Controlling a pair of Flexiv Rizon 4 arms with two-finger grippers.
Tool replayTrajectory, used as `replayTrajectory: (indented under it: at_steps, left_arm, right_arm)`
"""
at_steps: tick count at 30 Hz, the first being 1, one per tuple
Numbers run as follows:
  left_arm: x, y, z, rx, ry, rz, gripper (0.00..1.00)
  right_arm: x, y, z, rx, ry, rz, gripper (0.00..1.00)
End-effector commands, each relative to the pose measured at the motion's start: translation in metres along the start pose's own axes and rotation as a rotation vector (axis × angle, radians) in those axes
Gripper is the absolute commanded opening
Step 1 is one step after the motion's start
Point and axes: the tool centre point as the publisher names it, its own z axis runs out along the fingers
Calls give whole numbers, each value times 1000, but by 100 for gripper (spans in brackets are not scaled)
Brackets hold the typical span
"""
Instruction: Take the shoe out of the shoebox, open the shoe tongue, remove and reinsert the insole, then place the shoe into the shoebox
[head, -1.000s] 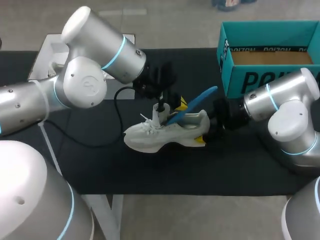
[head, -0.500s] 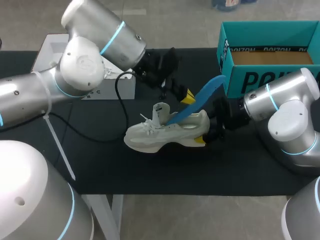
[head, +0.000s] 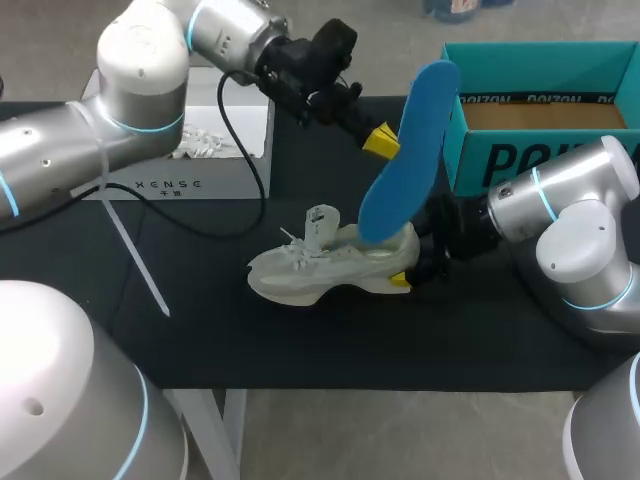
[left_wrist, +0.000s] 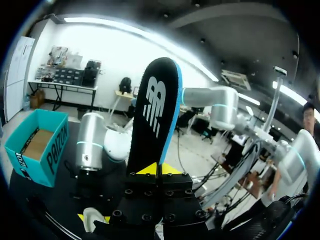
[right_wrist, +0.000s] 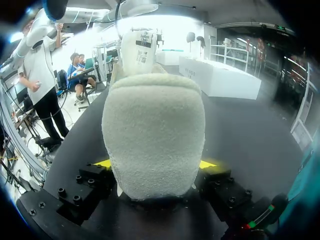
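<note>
Insole (head: 405, 150) up out of the white shoe (head: 335, 265), shoe at frame centre on the black table (head: 300, 340).

Head view: I see the blue insole standing nearly upright above the heel opening. Its lower end overlaps the collar, and I cannot tell whether they touch. My left gripper (head: 380, 140) is clamped on the insole's edge. My right gripper (head: 408, 268) is at the heel with only one yellow tip visible. The right wrist view alone confirms that grip, with both tips pressed against the heel's two sides. The left wrist view alone shows the insole's black top side rising from between closed fingers. The open teal shoebox (head: 540, 110) sits at upper right, close behind the insole's top. A white box (head: 200, 150) occupies upper left. Bare floor runs along the lower edge.
</note>
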Motion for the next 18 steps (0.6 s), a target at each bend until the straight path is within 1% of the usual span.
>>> replayTrajectory:
  at_steps: [1, 18]
  left_arm:
    - [13, -9, 5, 62, 72, 38, 0]
    - [13, -9, 5, 62, 72, 38, 0]
  right_arm:
    - [-2, -2, 3, 2, 0, 1, 0]
    - [-2, -2, 3, 2, 0, 1, 0]
